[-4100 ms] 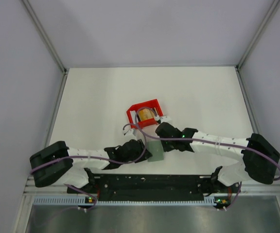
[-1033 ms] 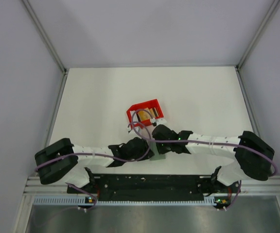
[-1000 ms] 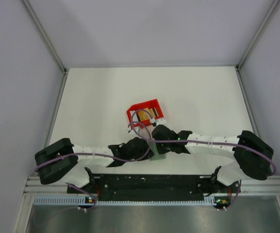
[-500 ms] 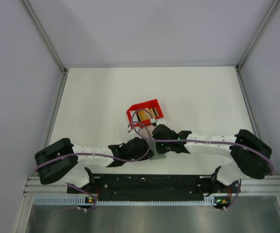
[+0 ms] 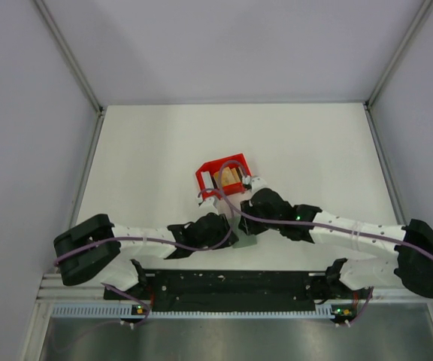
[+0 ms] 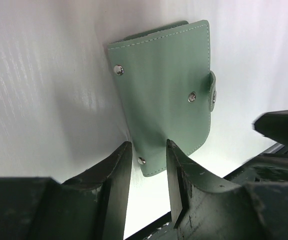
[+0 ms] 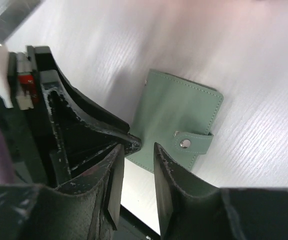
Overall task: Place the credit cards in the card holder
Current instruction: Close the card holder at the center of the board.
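Observation:
The card holder (image 6: 166, 95) is a grey-green wallet, folded shut with its snap strap unfastened, lying flat on the white table near the front edge (image 5: 245, 241) (image 7: 176, 120). My left gripper (image 6: 147, 145) (image 5: 230, 232) is open, its fingertips straddling the holder's near corner; in the right wrist view one left fingertip (image 7: 131, 141) touches the holder's edge. My right gripper (image 7: 138, 146) (image 5: 248, 218) hovers just above the holder, open with nothing between its fingers. Tan credit cards (image 5: 228, 179) stand in the red bin.
The red plastic bin (image 5: 204, 178) sits just behind both grippers, mid-table. The black base rail (image 5: 231, 282) runs along the near edge, close to the holder. Grey walls close in the table on three sides.
My right gripper has opened and its arm has swung out to the right, drawing back a little from the holder. The left arm has stayed put.

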You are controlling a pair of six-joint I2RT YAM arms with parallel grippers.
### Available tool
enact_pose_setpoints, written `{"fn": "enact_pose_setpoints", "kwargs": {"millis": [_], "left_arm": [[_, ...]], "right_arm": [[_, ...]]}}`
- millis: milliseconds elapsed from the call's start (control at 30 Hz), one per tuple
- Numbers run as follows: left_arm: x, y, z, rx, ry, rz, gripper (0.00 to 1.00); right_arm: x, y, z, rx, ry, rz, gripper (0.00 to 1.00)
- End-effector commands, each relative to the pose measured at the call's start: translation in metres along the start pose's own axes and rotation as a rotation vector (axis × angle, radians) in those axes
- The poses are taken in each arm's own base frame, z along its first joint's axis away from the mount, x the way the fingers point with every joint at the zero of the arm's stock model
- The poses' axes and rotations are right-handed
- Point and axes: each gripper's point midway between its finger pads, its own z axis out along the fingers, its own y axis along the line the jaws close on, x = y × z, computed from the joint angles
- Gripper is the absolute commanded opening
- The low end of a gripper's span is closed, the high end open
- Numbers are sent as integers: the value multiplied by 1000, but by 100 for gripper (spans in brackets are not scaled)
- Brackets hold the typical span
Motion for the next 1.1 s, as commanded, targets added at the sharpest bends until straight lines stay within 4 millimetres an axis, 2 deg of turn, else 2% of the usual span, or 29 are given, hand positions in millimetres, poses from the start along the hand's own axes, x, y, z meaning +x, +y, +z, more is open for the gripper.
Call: {"fn": "enact_pose_setpoints", "kwargs": {"millis": [0,67,167,300,400,500,700,933,1067], "left_arm": [[13,35,0,-122,43,51,39],[13,34,0,-121,42,52,39],[13,32,-1,-114,48,58,39],[12,29,-1,-109,48,72,39],[9,25,-3,-96,41,80,40],[1,16,-7,-72,17,94,45],[-20,0,-16,-54,-46,152,49],[-30,-13,-2,-70,-55,193,49],[-28,-8,7,-98,-38,195,47]], "right_arm": [[-15,-6,-8,-7,-70,43,25],[-10,-15,-7,11,-63,51,24],[3,-32,-4,66,-40,96,14],[15,-46,0,117,-11,121,8],[18,-49,4,129,2,121,6],[17,-54,6,139,5,119,6],[6,-53,6,105,-15,128,3],[8,-52,10,67,-7,139,2],[11,-52,15,43,9,152,1]]}}
